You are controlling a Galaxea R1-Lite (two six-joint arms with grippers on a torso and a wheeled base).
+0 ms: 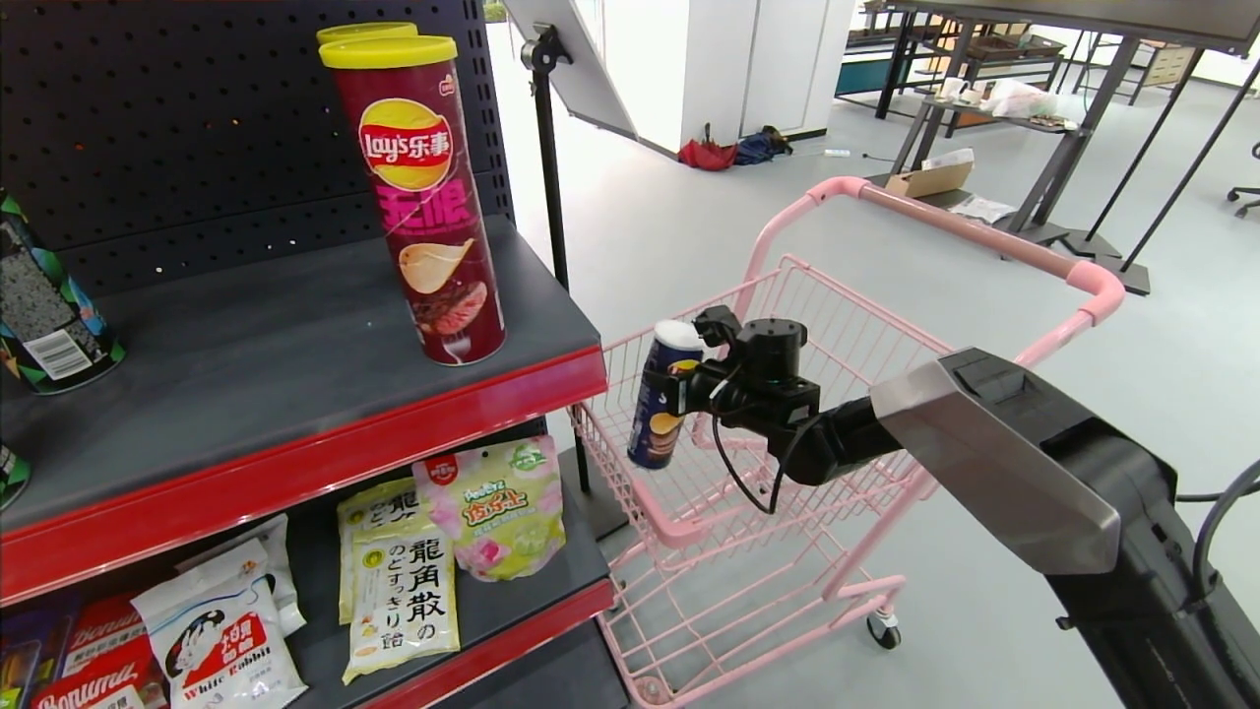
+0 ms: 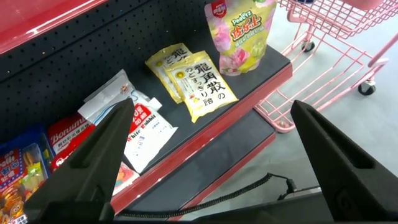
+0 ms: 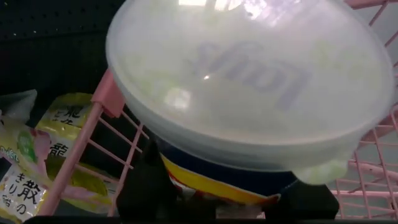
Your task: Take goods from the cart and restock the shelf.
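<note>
My right gripper (image 1: pixel 679 389) is shut on a dark blue chip can (image 1: pixel 661 396) with a white lid, held upright above the left front corner of the pink cart (image 1: pixel 886 286), just right of the shelf's red edge. Close up, the can's clear lid (image 3: pixel 249 81) shows with the blue and yellow can body (image 3: pixel 230 180) between dark fingers (image 3: pixel 146 186). My left gripper (image 2: pixel 208 162) hangs open in front of the lower shelf (image 2: pixel 205 140), its fingers (image 2: pixel 99 155) spread wide. A tall maroon chip can (image 1: pixel 423 197) with a yellow lid stands on the upper shelf (image 1: pixel 246 364).
The lower shelf holds yellow candy bags (image 1: pixel 399 581), a pink-green pouch (image 1: pixel 497 507), and white candy bags (image 1: pixel 221 630). A patterned can (image 1: pixel 49 305) stands at the upper shelf's left. A pole stand (image 1: pixel 551 167) rises beside the shelf. Open floor lies right of the cart.
</note>
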